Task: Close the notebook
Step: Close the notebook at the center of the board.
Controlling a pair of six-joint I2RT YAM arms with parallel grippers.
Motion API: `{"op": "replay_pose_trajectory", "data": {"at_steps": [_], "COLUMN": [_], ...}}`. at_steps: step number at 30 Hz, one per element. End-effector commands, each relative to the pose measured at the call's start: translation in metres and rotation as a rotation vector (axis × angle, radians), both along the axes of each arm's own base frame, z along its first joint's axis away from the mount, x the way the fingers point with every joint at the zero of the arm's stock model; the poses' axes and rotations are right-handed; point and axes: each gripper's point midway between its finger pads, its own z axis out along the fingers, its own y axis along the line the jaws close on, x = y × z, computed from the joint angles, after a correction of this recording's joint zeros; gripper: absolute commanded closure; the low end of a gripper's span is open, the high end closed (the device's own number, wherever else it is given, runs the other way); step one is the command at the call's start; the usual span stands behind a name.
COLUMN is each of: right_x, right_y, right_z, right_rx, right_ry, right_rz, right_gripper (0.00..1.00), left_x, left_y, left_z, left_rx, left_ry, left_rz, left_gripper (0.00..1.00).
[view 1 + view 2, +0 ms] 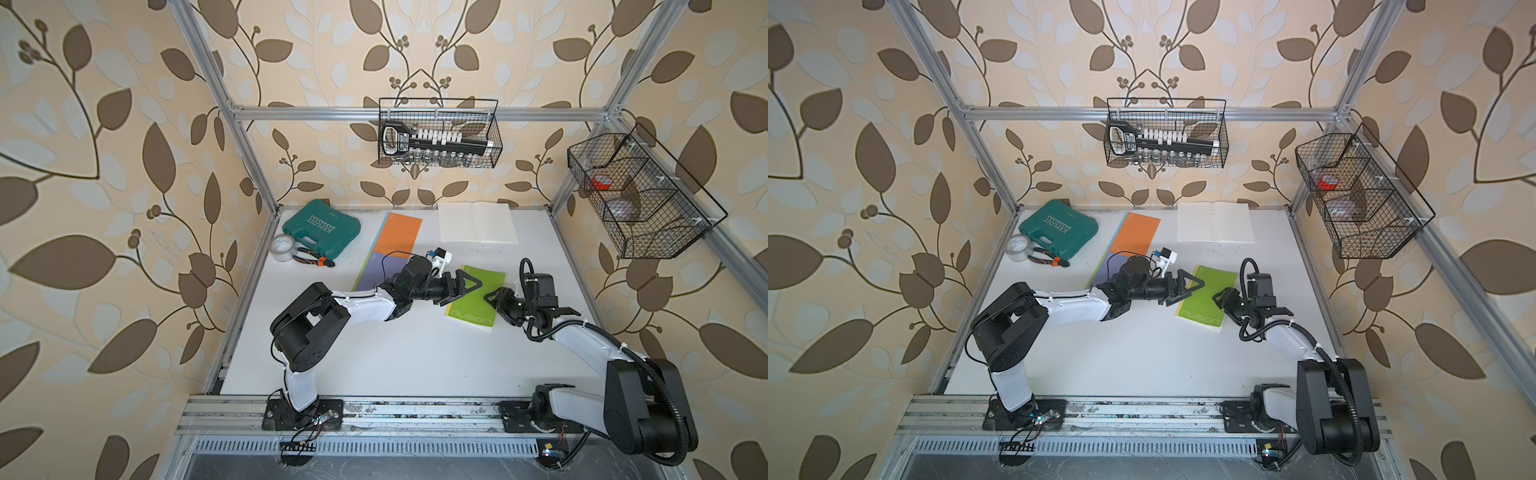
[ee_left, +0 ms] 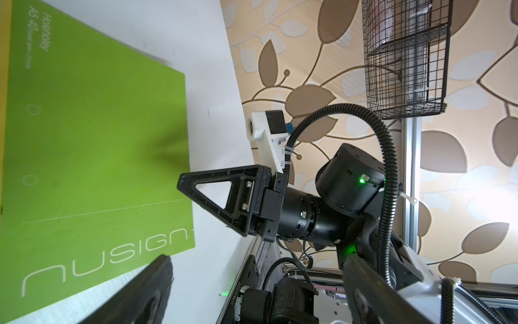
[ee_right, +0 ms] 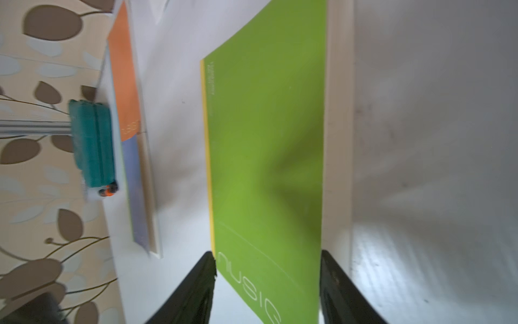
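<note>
Left gripper (image 1: pixel 465 293) and right gripper (image 1: pixel 492 299) flank the green notebook (image 1: pixel 473 309), which lies closed and cover-up on the white table (image 1: pixel 395 353), toward 3 o'clock from its middle. An open white notebook (image 1: pixel 478 222) lies well apart at the table's 12 to 1 o'clock edge. An orange-and-purple booklet (image 1: pixel 399 232) lies at 11 o'clock, and the left arm (image 1: pixel 361 305) crosses its purple end. A teal tool case (image 1: pixel 322 224) fills the 10 o'clock corner, with a tape roll (image 1: pixel 282 248) and pliers (image 1: pixel 311 257) just beside it. One wire basket (image 1: pixel 497 137) hangs on the back rail at 12 o'clock and a second wire basket (image 1: pixel 665 232) on the side rail at 2 o'clock, both above the table. The left gripper is over the notebook's 9 o'clock edge, jaws spread wide and released; in its wrist view its fingers (image 2: pixel 134 294) frame bare table and the cover's printed corner. The right gripper is at the 3 o'clock edge with its jaws parted. In its wrist view the green cover shows between its fingers (image 3: pixel 196 291), unclamped, and whether either finger touches it cannot be told.
</note>
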Motion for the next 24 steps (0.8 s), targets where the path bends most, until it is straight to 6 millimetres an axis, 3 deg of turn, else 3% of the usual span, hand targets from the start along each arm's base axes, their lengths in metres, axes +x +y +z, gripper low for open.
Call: {"op": "replay_pose_trajectory", "data": {"at_steps": [1,8,16,24], "right_x": [-0.007,0.007,0.034,0.052], "right_y": [-0.03,-0.043,-0.046,-0.026], "right_z": [-0.007,-0.012,-0.03,-0.049], "right_rx": [-0.156,-0.196,-0.195,-0.104], "right_ry": [0.066,0.083,0.106,0.136], "right_rz": [-0.068,-0.078,-0.054,0.029], "right_gripper": [0.39,0.45,0.55,0.7], "left_x": [-0.003,0.006,0.018,0.034], "left_y": [0.004,0.025,0.057,0.106], "left_z": [-0.003,-0.017,-0.014,-0.015], "left_rx": [0.025,0.07,0.111,0.148], "left_ry": [-0.032,-0.01,-0.031,-0.014], "left_rz": [0.004,0.05,0.117,0.225], "left_gripper": [0.04,0.04,0.04,0.04]}}
